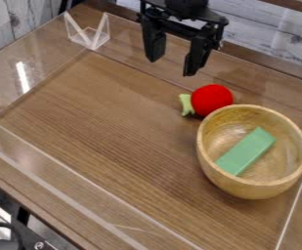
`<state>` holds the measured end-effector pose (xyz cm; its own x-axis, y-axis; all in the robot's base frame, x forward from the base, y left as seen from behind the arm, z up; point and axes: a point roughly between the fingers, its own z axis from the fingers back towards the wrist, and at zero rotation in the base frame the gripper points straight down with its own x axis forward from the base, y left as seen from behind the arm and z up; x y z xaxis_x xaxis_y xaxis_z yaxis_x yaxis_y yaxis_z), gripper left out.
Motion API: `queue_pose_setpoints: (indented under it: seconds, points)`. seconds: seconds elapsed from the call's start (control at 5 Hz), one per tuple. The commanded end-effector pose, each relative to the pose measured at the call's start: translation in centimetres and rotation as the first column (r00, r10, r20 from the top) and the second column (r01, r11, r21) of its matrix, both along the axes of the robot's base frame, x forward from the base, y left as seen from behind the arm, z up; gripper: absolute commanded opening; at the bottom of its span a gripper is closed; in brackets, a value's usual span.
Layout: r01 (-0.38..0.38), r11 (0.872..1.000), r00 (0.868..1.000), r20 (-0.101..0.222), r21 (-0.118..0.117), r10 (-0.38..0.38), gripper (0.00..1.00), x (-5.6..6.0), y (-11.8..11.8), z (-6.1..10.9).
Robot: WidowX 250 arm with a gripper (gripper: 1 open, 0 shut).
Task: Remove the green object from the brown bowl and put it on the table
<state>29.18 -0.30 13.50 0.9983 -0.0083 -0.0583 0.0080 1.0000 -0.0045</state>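
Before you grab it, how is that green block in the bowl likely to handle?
The green block looks stiff, with straight edges and no sag. It would probably slide rather than roll, being flat-faced. Its matte surface suggests it likely isn't very slippery.

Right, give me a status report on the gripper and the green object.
Fingers open, holding nothing. Green object inside brown bowl, not yet on table. Red toy beside bowl, nothing on top of green object.
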Motion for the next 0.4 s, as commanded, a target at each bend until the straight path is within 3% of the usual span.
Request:
queue_pose_setpoints:
  seconds: [0.0, 0.2]
  points:
    - [-0.132, 0.991, 0.991, -0.031, -0.007, 0.132, 1.00, 0.3, -0.5, -1.3]
    - [-0.085, 0.996, 0.996, -0.027, -0.017, 0.085, 1.00, -0.1, -3.2, -3.1]
